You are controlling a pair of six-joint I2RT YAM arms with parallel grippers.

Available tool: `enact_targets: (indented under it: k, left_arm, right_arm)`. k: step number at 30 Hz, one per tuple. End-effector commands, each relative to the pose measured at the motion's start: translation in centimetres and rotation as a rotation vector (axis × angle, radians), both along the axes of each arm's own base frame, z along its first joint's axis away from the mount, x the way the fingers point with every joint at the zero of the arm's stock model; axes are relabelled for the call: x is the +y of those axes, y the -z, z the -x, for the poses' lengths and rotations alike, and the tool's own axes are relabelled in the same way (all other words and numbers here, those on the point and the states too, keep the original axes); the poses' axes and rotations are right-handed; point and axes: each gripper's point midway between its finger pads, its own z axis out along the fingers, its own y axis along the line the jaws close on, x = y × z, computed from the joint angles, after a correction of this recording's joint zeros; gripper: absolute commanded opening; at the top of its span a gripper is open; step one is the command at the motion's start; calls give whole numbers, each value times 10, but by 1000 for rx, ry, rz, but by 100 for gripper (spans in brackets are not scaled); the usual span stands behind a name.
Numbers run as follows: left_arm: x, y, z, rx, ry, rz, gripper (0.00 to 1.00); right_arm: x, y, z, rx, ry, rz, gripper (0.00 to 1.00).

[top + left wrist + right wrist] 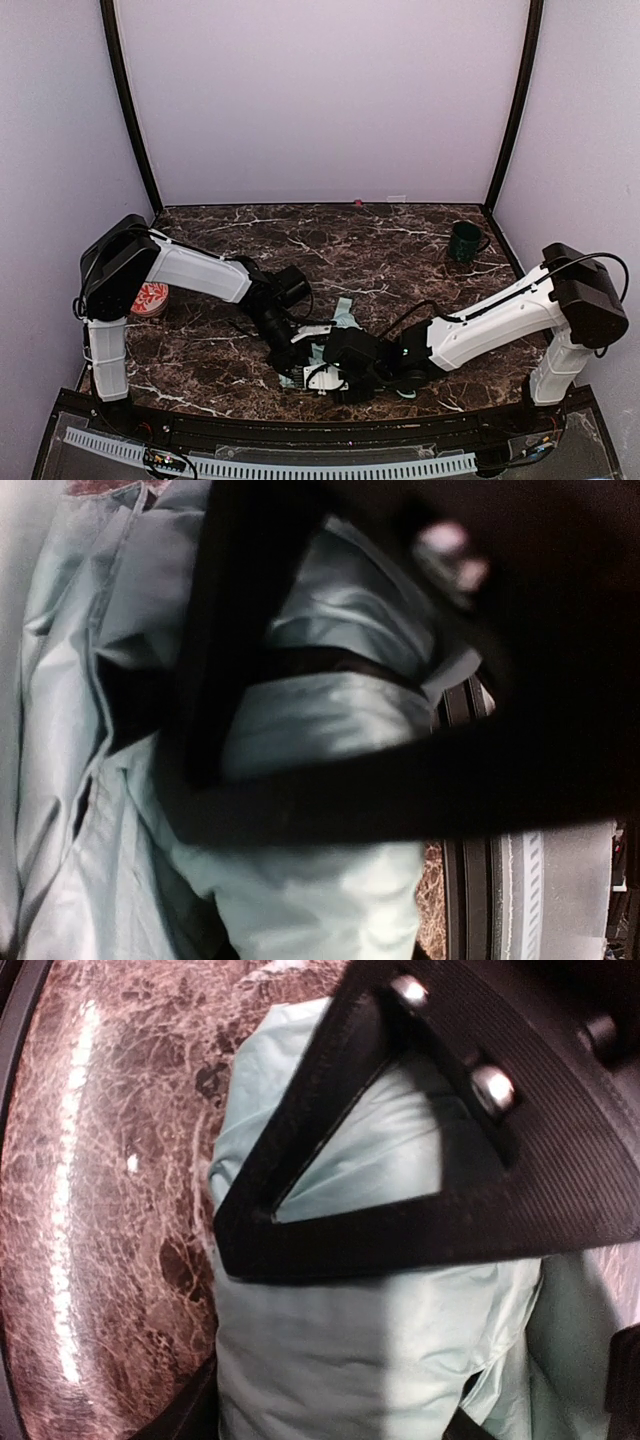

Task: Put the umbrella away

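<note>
The umbrella [345, 318], a crumpled bundle of pale mint-green fabric, lies on the marble table near the front middle, mostly hidden under both grippers. My left gripper [296, 350] reaches in from the left and my right gripper [335, 376] from the right, and they meet over it. In the left wrist view the mint fabric [320, 900] fills the frame, with a black finger [330, 795] pressed across it. In the right wrist view the rolled fabric [370, 1350] sits between the fingers [400, 1225], not yet gripped. The shaft and handle are hidden.
A dark green mug [464, 241] stands at the back right. A red-and-white round object [150, 298] sits at the left edge behind the left arm. A small pink item [358, 203] lies by the back wall. The table's front rail [300, 432] is just below the grippers.
</note>
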Motion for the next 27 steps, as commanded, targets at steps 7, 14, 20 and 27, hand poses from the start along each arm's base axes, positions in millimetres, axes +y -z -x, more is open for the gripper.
enact_targets:
  k: [7,14,20,27]
  left_arm:
    - [48,32,6,104,-84,-255,26]
    - [27,-20,-49,-145,-238,-33,61]
    - [30,-106,-88,-507,-396,240,69]
    - [58,-170,-77,-957,-457,488,43]
  right_arm:
    - [-30,24,7,93,15,100,13]
    - [-37,32,21,252,11,109,3]
    - [-43,39,30,454,37,127,0]
    - [-47,48,40,837,168,199,4]
